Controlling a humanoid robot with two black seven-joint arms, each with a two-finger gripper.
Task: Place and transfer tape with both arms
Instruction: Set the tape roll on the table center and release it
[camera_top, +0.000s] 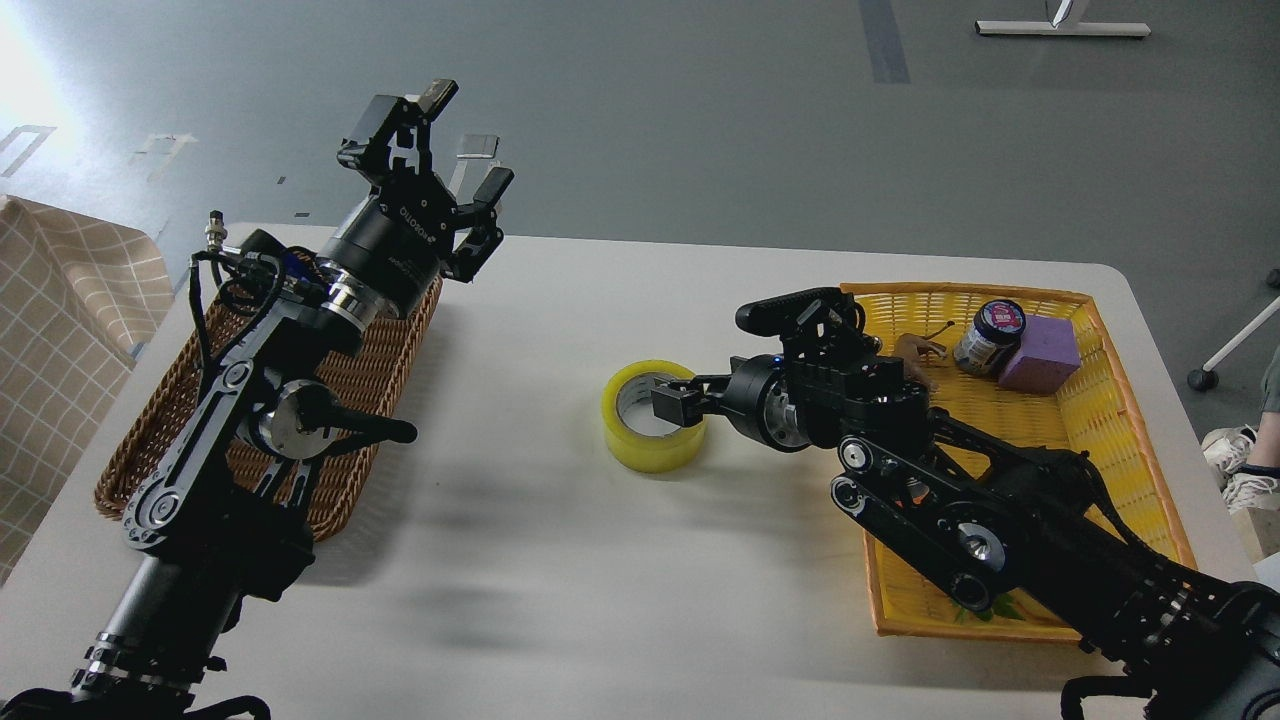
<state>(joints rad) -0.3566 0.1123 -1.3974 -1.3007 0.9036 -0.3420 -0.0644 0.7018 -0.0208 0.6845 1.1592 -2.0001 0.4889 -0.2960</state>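
Observation:
The tape (652, 447), a yellow-green roll with a grey inner core, lies flat on the white table (560, 560) near its middle. My right gripper (684, 398) reaches in from the right at the roll's right side. One finger pad (668, 403) sits over the roll's hole and the fingers stand apart astride the right wall, so the gripper looks open. My left gripper (450, 145) is open and empty, raised above the far end of the brown wicker basket (350, 385), well left of the tape.
A yellow basket (1120, 440) at the right holds a dark jar (990, 335), a purple block (1042, 355), a small toy animal (915, 347) and a green leaf (985, 605). My right arm lies over it. A checked cloth (60, 310) hangs at the far left.

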